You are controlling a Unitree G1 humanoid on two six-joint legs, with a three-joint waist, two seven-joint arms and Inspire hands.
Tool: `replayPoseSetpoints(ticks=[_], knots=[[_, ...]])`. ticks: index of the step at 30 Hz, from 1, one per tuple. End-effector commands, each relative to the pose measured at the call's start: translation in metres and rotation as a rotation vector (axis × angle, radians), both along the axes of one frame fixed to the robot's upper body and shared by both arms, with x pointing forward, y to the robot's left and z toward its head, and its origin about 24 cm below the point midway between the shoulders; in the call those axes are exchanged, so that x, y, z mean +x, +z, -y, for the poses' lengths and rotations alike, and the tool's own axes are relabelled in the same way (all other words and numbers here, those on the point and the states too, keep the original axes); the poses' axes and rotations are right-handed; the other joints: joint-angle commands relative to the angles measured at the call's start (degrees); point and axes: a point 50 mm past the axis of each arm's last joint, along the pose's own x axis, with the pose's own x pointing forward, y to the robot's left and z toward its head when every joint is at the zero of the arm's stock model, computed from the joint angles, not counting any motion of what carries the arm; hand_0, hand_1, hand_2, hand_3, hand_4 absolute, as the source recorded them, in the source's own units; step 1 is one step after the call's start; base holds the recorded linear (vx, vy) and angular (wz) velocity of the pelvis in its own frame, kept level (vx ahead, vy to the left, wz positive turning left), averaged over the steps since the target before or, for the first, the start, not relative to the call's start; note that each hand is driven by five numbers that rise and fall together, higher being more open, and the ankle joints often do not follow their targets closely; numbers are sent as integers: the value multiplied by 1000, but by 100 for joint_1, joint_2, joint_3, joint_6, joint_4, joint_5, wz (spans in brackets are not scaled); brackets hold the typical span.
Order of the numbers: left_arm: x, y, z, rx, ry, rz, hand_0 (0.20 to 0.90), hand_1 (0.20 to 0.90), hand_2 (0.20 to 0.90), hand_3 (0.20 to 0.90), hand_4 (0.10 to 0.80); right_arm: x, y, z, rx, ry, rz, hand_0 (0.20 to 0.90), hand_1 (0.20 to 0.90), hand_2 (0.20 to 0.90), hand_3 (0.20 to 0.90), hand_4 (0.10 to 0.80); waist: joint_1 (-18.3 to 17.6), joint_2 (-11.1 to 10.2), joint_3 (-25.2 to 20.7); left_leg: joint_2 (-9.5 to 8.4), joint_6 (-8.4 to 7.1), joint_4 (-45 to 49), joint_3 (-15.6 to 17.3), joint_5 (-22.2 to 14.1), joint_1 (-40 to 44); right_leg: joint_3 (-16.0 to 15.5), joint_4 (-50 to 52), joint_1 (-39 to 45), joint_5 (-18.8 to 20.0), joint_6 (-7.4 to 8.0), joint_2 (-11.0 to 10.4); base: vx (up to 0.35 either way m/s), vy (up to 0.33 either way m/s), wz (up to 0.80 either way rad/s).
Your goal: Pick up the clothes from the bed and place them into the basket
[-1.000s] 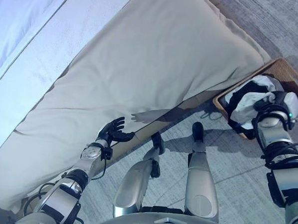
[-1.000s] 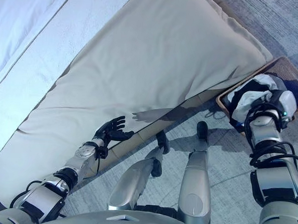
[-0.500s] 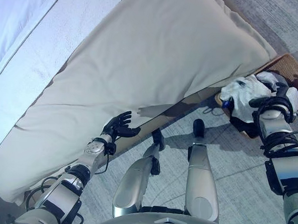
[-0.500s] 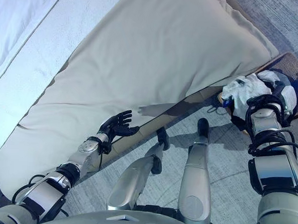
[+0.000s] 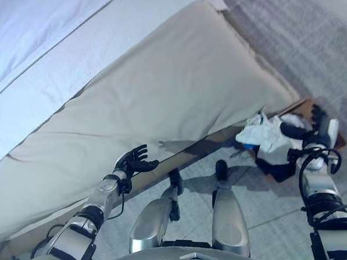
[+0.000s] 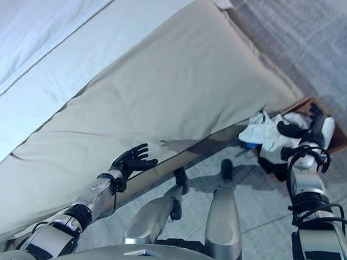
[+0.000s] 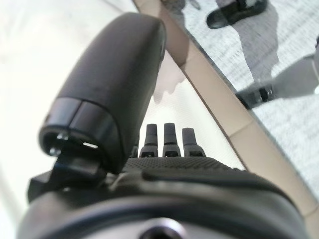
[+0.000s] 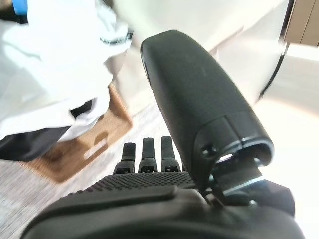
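Head stereo pair looking down, wrist cameras close along fingers (image 7: 164, 137)

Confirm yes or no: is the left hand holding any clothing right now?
No: the left hand hovers open over the beige bedcover with nothing in it.

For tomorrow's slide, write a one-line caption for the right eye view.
Left robot hand open at the bed edge; right robot hand over clothes piled in the basket.

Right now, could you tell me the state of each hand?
Left hand: open, empty, at the bed edge.
Right hand: open, by the clothes over the basket.
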Motion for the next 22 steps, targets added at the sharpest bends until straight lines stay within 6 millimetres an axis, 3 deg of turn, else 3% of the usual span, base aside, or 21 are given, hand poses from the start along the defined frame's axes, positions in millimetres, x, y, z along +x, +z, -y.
replayPoseSetpoints(ticks=[1, 8, 13, 22], knots=[[-40, -23, -23, 83, 0, -143, 900, 900, 900, 900, 800, -23, -36, -14, 33, 91, -92, 900, 900, 900, 900, 800, 203, -649, -1191, -252, 83, 204, -78, -594, 191, -93, -525, 479, 194, -157, 123, 234, 104, 44], [-83, -45, -32, 119, -38, -307, 900, 900, 900, 900, 800, -92, -126, -58, 317, 114, -465, 900, 900, 900, 900, 800, 554, -788, -1802, -298, 178, -33, -336, -600, 566, -361, -562, 955, 44, -135, 106, 167, 81, 37], [-92, -49, -31, 150, -95, -338, 900, 900, 900, 900, 800, -120, -148, -72, 408, 99, -603, 900, 900, 900, 900, 800, 685, -782, -1952, -333, 208, -39, -404, -623, 677, -523, -599, 1151, 11, -121, 60, 61, 46, 25], [-111, -55, -32, 141, -86, -397, 900, 900, 900, 900, 800, -164, -170, -83, 387, 147, -887, 900, 900, 900, 900, 800, 762, -664, -2103, -417, 274, -39, -520, -661, 811, -629, -589, 1339, -56, -124, 24, 28, 20, 5]])
